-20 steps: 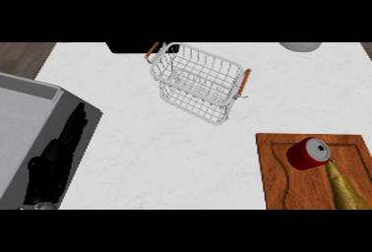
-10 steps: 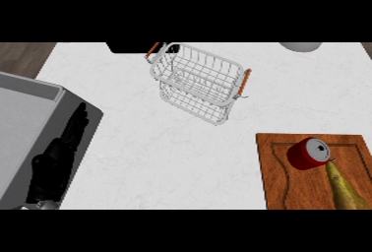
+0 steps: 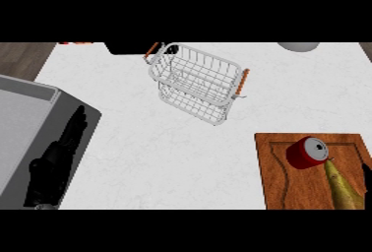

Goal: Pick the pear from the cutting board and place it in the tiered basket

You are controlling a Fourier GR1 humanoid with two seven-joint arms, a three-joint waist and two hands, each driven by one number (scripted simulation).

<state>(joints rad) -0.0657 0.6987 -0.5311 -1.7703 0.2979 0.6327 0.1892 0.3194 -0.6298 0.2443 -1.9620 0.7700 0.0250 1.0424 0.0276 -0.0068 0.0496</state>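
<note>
We note the yellow-green elongated pear point(image 3: 341, 187) lying on the brown wooden cutting board point(image 3: 272, 172) at the lower right of the frame, its narrow end pointing up-left and just beside a red cylindrical can point(image 3: 305, 153) with a silver top. The white wire tiered basket point(image 3: 200, 81) with orange handles stands at upper centre on the white marbled table point(image 3: 145, 147), well apart from the board. The black left hand point(image 3: 54, 162) shows at lower left over a grey flat-topped unit point(image 3: 25, 113), fingers straight and pointing up-frame, holding nothing. A dark sliver at the right edge beside the pear may be the right hand point(image 3: 367, 178); we cannot tell its state.
</note>
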